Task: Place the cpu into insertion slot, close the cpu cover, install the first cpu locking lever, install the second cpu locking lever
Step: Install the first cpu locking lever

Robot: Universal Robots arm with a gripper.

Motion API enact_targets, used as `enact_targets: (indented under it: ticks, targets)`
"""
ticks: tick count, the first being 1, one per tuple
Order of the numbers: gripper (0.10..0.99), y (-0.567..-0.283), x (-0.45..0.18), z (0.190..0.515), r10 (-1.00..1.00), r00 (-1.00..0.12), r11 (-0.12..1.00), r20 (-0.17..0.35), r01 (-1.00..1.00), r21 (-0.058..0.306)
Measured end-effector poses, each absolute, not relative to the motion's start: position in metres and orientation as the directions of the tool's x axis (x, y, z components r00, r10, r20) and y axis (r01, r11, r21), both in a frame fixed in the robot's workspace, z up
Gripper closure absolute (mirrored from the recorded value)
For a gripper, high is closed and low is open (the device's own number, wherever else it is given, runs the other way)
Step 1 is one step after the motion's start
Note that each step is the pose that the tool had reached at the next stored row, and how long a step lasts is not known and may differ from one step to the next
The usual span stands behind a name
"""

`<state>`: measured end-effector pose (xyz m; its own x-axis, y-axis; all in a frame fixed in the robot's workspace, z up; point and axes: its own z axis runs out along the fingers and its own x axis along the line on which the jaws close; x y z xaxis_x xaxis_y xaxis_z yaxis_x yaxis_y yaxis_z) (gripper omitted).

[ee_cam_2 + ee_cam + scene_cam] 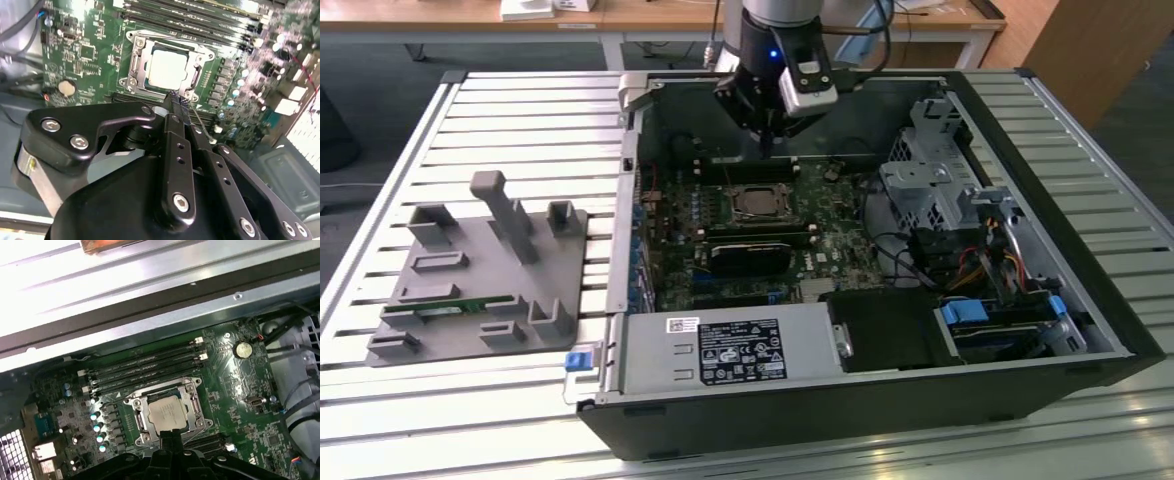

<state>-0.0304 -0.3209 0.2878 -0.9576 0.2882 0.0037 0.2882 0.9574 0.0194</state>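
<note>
The cpu [754,203] lies flat in the motherboard's socket, its silvery top showing in both wrist views [167,68] [165,413]. The cpu cover [192,407] frames it as a thin metal rim lying flat around the chip [134,65]. The insertion slot is hidden beneath the chip and the cover. My gripper [767,150] hangs inside the open case just behind the socket, its black fingers pressed together and holding nothing [176,97] [170,436]. A thin wire locking lever [199,123] runs out from the socket's edge right beside the fingertips.
Memory slots [145,367] lie beside the socket, and a long black card [747,258] on its near side. The power supply box [727,350] fills the case's front, a drive cage [934,190] its right. A grey parts fixture [480,270] rests on the table left of the case.
</note>
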Motion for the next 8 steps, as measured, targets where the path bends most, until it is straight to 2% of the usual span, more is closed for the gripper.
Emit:
enact_targets:
  ticks: [8]
  targets:
    - [0.98, -0.3209, -0.0315, 0.2835, 0.188, -0.982, 0.982, -0.001, 0.188, 0.02]
